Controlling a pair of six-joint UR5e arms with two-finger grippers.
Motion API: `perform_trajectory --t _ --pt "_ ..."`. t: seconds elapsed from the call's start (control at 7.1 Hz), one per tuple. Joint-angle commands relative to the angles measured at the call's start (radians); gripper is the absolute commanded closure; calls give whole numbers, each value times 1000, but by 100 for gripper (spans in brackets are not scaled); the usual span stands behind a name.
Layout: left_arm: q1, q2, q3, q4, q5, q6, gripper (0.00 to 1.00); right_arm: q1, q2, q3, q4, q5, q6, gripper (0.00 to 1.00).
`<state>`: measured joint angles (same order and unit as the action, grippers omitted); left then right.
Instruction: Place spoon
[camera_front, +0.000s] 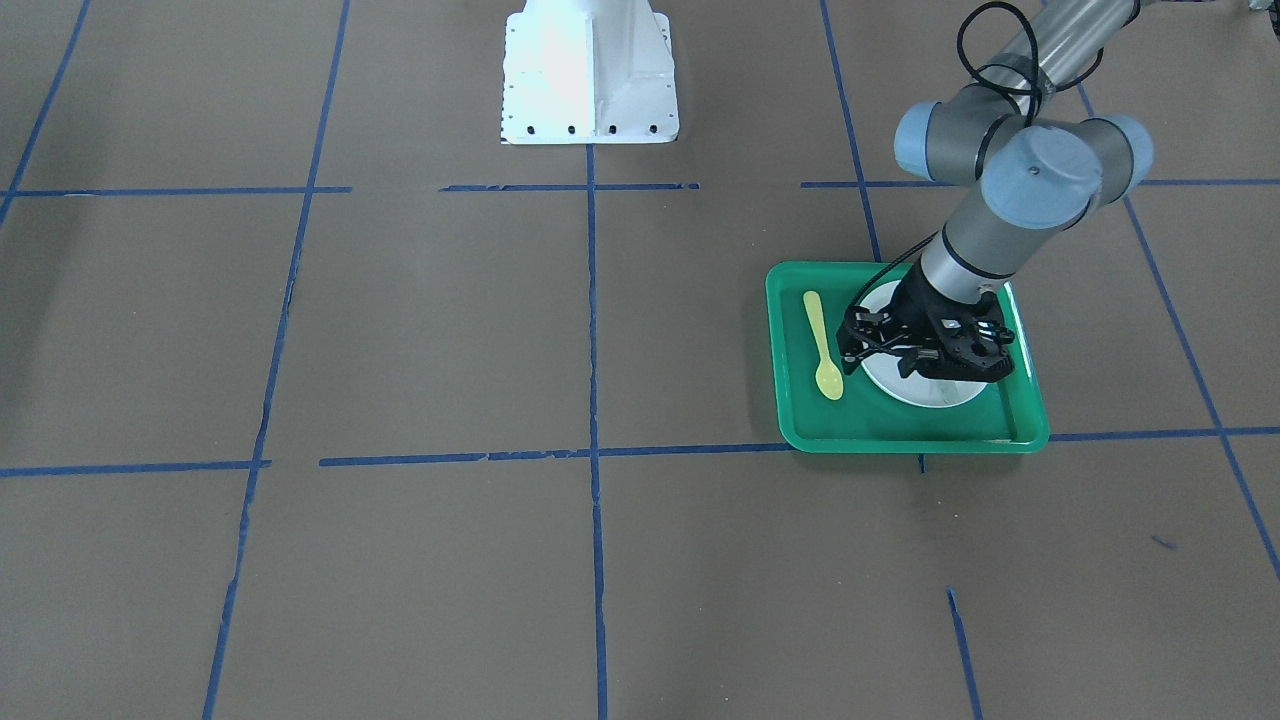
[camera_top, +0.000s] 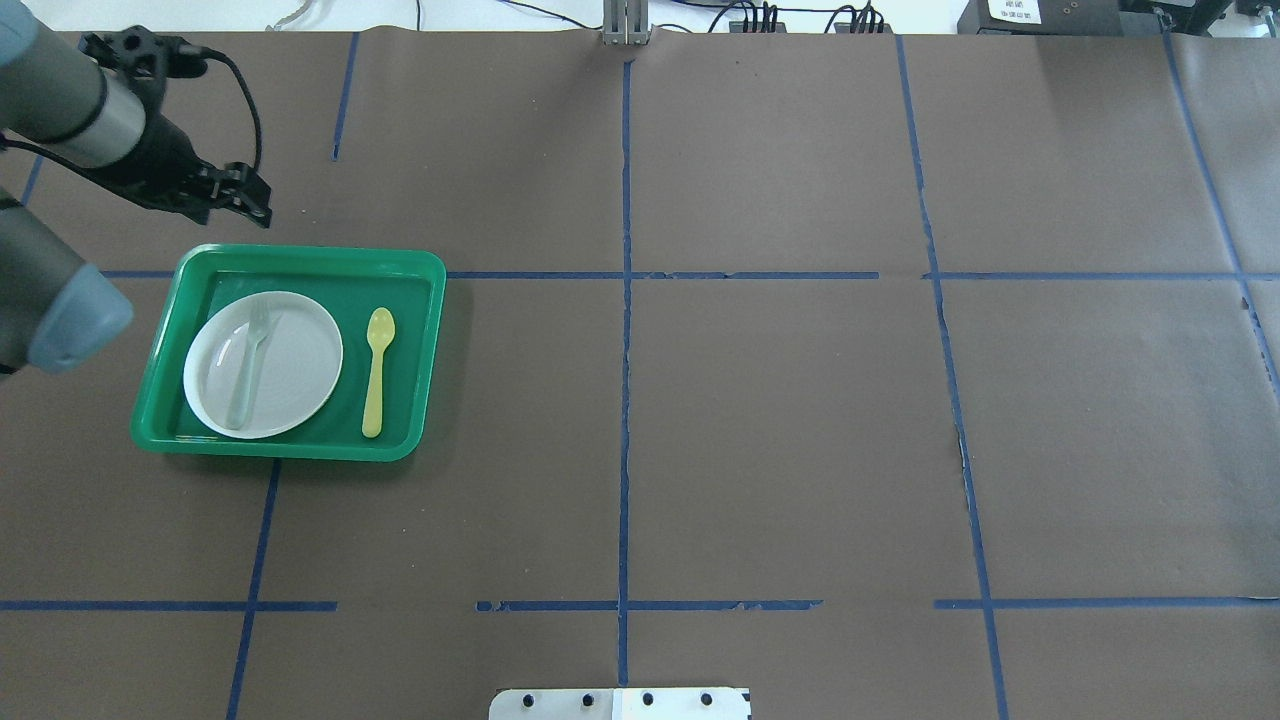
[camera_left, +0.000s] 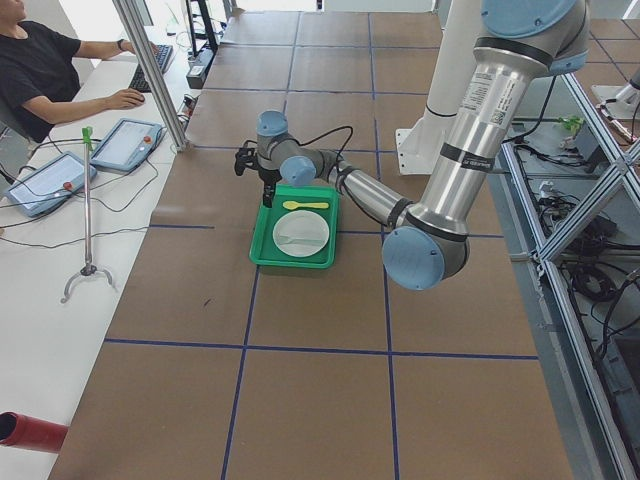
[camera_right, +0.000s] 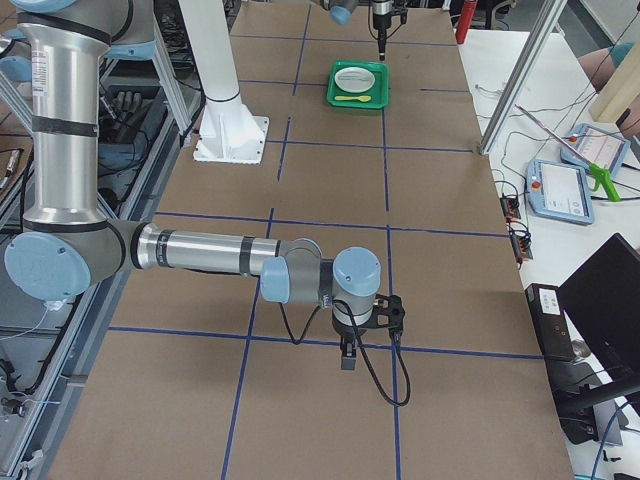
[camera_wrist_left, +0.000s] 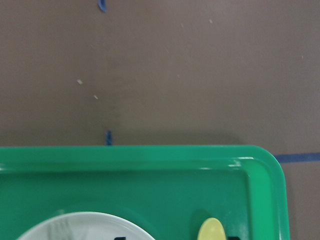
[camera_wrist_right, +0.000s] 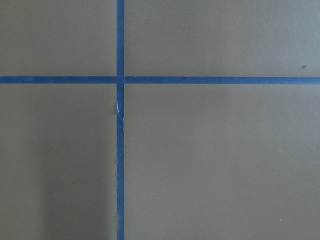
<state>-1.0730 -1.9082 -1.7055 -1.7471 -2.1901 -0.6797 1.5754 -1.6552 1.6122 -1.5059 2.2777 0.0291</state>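
The pale yellow spoon lies flat in the green tray, beside the white plate, bowl end toward the far side. It also shows in the front view and, as a bowl tip, in the left wrist view. My left gripper hangs raised over the tray's far edge, open and empty; in the front view it covers part of the plate. My right gripper shows only in the exterior right view, far from the tray; I cannot tell whether it is open.
A pale grey-green fork lies on the plate. The white robot base stands at the table's near edge. Blue tape lines cross the brown table. An operator sits at a side desk with tablets.
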Motion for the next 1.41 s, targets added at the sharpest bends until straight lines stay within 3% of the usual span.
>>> perform_trajectory --t 0.0,0.14,0.56,0.7,0.85,1.27 --pt "-238 116 6 83 -129 297 23 0 0 0 1 -1 0 0" --pt "-352 177 27 92 -138 450 20 0 0 0 1 0 0 0" --pt "-572 201 159 245 -129 823 10 0 0 0 0 0 0 0" --pt "-576 246 121 250 -128 822 0 0 0 0 1 0 0 0" --pt "-576 338 65 235 -141 833 0 0 2 0 1 0 0 0" --pt "-576 409 93 57 -129 830 0 0 0 0 1 0 0 0"
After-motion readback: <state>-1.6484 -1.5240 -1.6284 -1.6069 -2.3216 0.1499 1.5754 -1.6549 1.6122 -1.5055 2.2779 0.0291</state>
